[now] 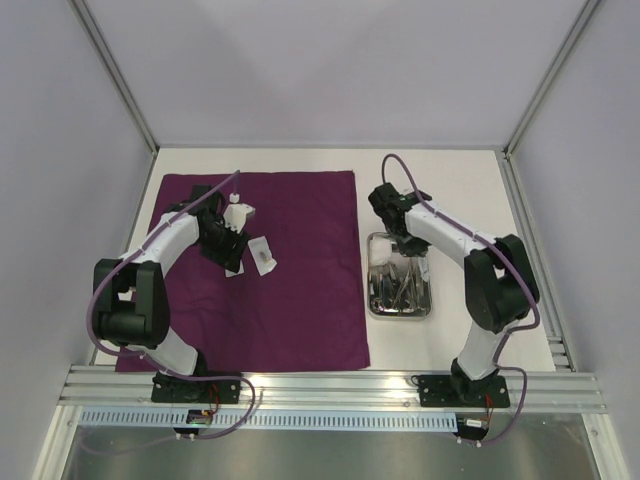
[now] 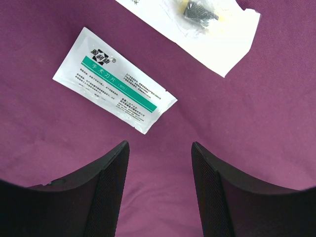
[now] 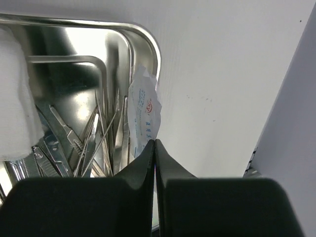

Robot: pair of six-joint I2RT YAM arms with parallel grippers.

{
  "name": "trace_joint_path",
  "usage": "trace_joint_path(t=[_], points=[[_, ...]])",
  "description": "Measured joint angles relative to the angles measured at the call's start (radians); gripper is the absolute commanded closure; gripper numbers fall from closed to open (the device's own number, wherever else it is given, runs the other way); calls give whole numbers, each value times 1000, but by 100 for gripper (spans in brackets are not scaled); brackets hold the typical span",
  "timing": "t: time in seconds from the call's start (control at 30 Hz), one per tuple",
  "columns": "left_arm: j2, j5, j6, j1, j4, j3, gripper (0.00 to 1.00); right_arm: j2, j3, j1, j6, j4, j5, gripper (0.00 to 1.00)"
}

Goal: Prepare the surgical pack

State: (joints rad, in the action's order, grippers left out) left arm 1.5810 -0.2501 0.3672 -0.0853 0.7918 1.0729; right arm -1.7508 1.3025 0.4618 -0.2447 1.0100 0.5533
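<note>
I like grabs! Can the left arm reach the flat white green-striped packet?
Probably yes: the left gripper is open, and the flat white green-striped packet lies uncovered just ahead of it.

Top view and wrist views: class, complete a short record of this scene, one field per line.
Cloth: purple cloth spread flat
On cloth: green-striped packet and clear packet, lying apart
Tray: steel tray right of the cloth, holding metal instruments and white gauze
Left gripper: open, above the cloth, holding nothing
Right gripper: shut, tips at a printed packet by the tray's rim; grip unclear
</note>
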Motion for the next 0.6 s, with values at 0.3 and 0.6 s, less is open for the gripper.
trace_joint_path(t=[0.3,0.6], points=[[0,1,1,0,0,0,38,-208,101,127,6,23,55,99],[0,1,2,0,0,0,38,-241,121,146,-7,11,-16,69]])
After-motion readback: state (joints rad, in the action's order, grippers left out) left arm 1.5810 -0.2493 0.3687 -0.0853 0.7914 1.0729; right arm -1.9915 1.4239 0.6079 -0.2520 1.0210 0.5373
